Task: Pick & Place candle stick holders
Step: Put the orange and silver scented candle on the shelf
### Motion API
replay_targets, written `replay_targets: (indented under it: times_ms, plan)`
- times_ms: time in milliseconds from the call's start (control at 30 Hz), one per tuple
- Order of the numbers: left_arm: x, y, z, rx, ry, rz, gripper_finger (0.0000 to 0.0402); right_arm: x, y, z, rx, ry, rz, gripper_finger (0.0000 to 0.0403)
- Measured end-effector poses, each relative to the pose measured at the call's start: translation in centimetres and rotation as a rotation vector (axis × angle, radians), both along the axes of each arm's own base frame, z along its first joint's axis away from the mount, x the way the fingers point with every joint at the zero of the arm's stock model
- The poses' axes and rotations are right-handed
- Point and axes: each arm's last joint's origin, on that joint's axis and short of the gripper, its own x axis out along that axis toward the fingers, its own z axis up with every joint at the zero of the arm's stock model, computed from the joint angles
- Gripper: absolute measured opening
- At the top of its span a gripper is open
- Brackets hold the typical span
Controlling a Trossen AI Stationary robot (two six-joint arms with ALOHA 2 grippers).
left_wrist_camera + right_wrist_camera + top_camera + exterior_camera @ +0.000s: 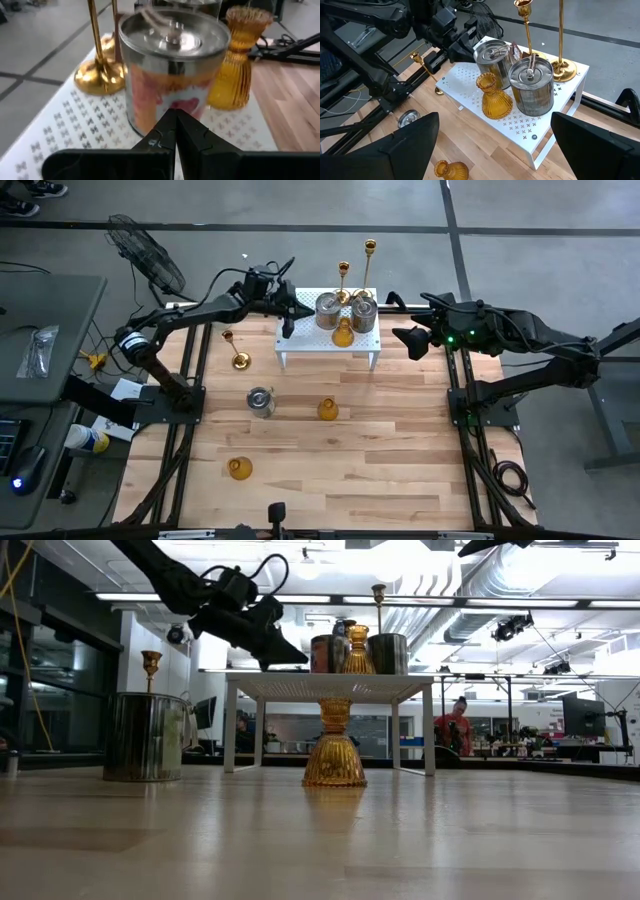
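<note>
Wood table w/ white rack, concrete floor around; left gripper shut, right gripper open.

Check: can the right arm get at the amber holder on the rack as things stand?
Probably yes. The right gripper is open beside the white rack, and the amber holder stands at the near edge, nothing between them. The silver cups crowd it closely.

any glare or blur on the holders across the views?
Left wrist view: the nearest silver cup fills the frame, soft, with pink-orange reflections on its wall. Low view: the amber holder in front of the white rack is backlit by ceiling lights, its reflection on the tabletop. High view: even light, small glints only.
</note>
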Motion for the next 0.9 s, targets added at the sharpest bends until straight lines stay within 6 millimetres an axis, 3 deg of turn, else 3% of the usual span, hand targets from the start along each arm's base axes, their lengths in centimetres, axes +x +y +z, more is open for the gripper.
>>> replay_targets:
  times_ms: [900]
  plan:
    - [1.16,-0.82,0.23,0.016,-0.043,-0.019,0.0,-0.03,-0.06,0.02,-0.012,0.001,-0.019,0.0375]
